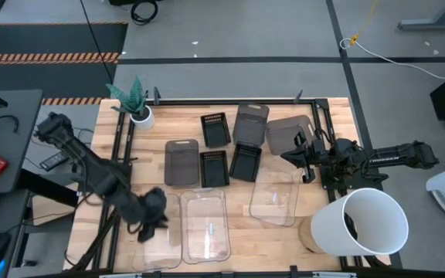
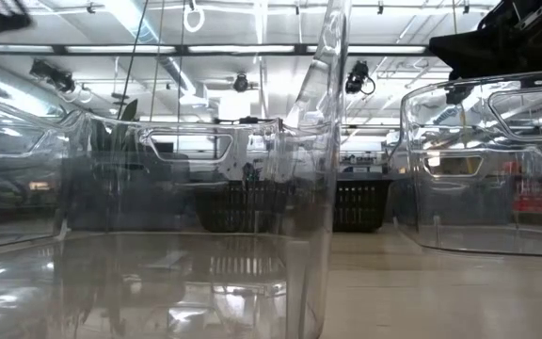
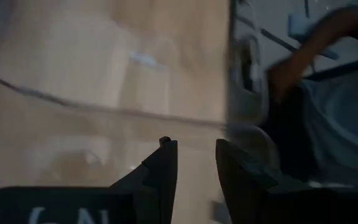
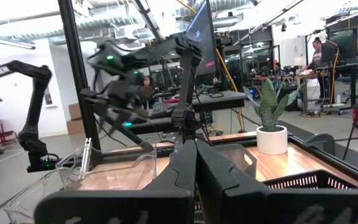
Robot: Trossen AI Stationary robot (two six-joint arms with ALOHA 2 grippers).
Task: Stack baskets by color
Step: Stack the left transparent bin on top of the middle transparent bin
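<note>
Three clear baskets lie near the table's front: one at the left [image 1: 161, 243], one in the middle [image 1: 205, 224], one toward the right [image 1: 275, 197]. Behind them sit dark-grey baskets [image 1: 181, 161] [image 1: 251, 122] [image 1: 288, 133] and black slotted trays [image 1: 215, 129] [image 1: 214, 167] [image 1: 246, 161]. My left gripper [image 1: 150, 230] [image 3: 196, 152] hovers open over the left clear basket, its fingers well above the basket's rim [image 3: 104, 106]. My right gripper [image 1: 296, 150] [image 4: 196, 155] is shut and holds nothing, raised at the far right beside a dark-grey basket.
A big white bucket [image 1: 369, 220] stands at the near right corner. A white plant pot [image 1: 140, 114] stands at the far left corner. A black frame rail [image 1: 122, 147] runs along the table's left side. In the low view, clear basket walls [image 2: 158, 235] fill the foreground.
</note>
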